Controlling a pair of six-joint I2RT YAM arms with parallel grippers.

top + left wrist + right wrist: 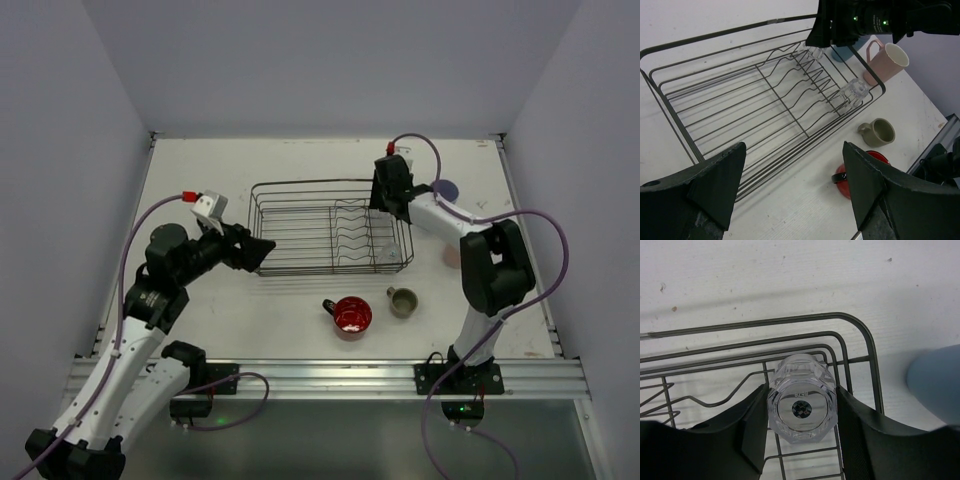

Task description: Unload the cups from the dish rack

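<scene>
The dark wire dish rack [300,240] sits mid-table. My right gripper [385,205] reaches into its far right corner, and its fingers [752,425] press both sides of an upside-down clear glass [801,405]. A second clear glass [854,90] lies at the rack's near right corner. On the table stand a red mug [351,315], an olive-beige cup [402,301], a pink cup [887,62] and a blue cup [445,189]. My left gripper [262,250] is open and empty just outside the rack's left end; it also shows in the left wrist view [795,170].
Grey walls close in the table on three sides. The right arm's body [490,265] stands over the pink cup. The row of plate dividers [350,235] fills the rack's right half. A metal rail [330,375] runs along the near edge.
</scene>
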